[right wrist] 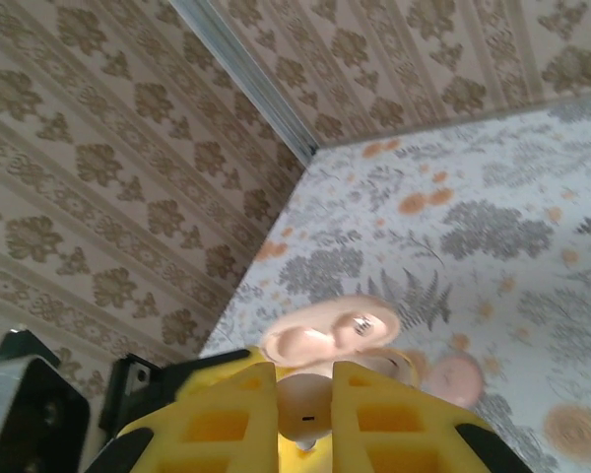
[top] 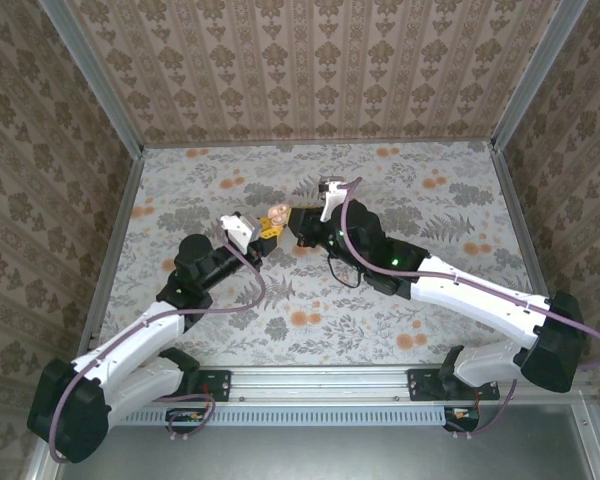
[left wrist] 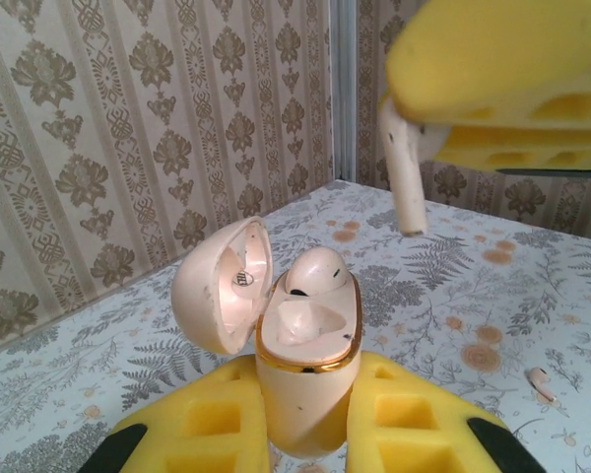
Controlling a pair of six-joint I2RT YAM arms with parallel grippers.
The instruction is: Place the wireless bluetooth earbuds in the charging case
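We see the left gripper (left wrist: pixel 308 434) clamped narrow on the charging case (left wrist: pixel 305 379). Its yellow foam pads (left wrist: pixel 414 424) press the lower body from both sides and hold the case upright, above the table (left wrist: pixel 492 296). The lid (left wrist: pixel 222 286) is swung open, one earbud (left wrist: pixel 315 271) sits in a well, and the well beside it (left wrist: pixel 297 323) shows its pale lining. The right gripper (right wrist: pixel 303 414) is pinched on the second earbud (right wrist: pixel 330 333). In the left wrist view its stem (left wrist: pixel 406 177) hangs down, higher than the case and apart from it. In the top view the two grippers meet near the middle of the table, left (top: pixel 265 235) and right (top: pixel 302 225). A small pale piece (left wrist: pixel 542 382) lies on the table; we cannot tell what it is.
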